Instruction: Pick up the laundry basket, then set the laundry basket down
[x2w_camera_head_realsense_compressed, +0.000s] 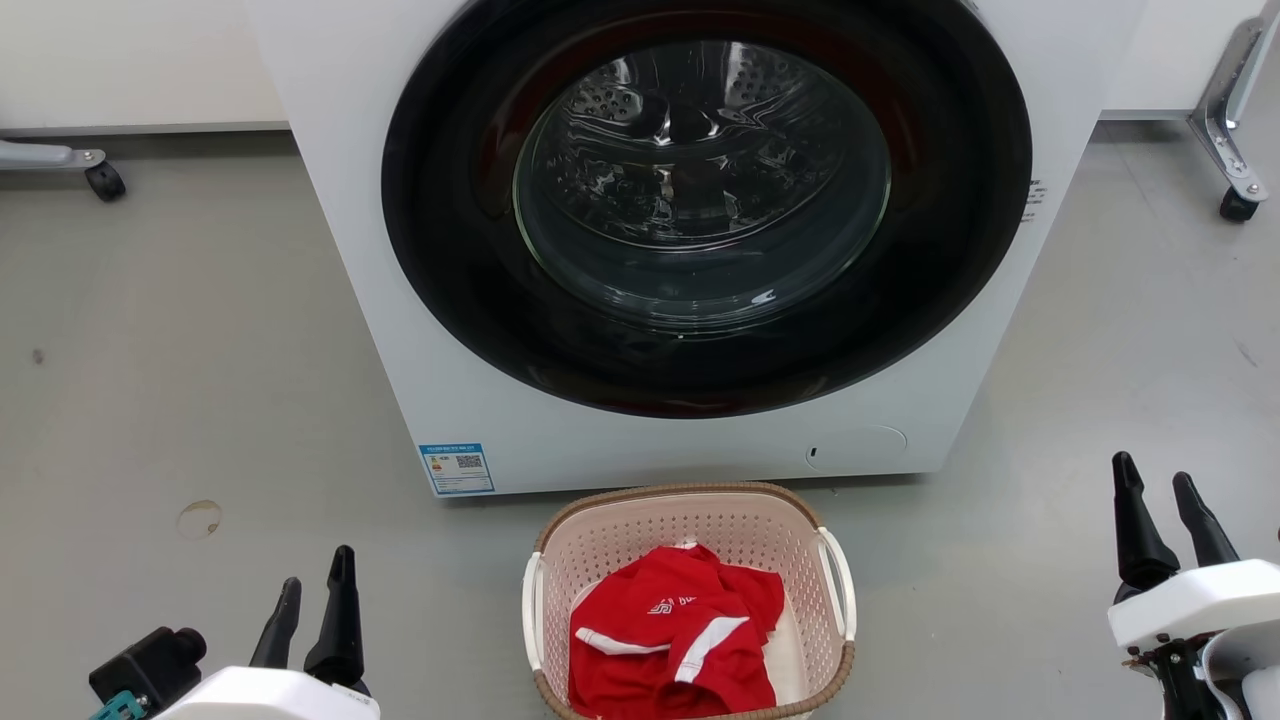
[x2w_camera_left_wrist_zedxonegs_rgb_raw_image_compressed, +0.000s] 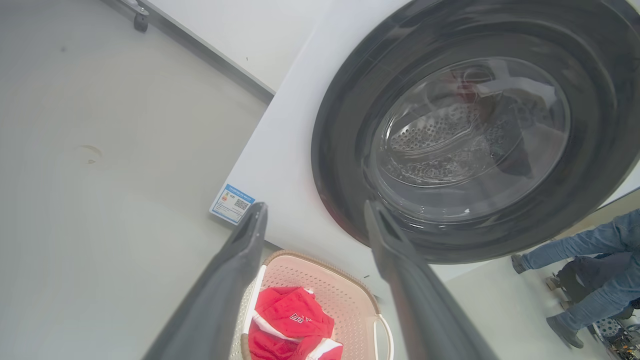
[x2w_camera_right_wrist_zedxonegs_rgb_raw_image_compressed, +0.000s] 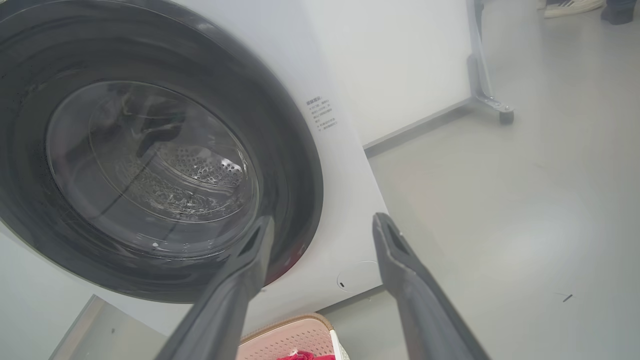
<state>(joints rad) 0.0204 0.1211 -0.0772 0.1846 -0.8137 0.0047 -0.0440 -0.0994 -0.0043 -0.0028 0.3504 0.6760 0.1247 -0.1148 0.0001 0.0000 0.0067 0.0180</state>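
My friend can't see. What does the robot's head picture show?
A small pink laundry basket holding a red shirt sits on the grey floor right in front of a white washing machine with a round glass door. The left gripper and right gripper hang low on either side, fingers open, touching nothing.

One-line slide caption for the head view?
Pale pink perforated plastic laundry basket holding a red garment sits before a white front-loading washer; left gripper and right gripper flank it, jaws open.
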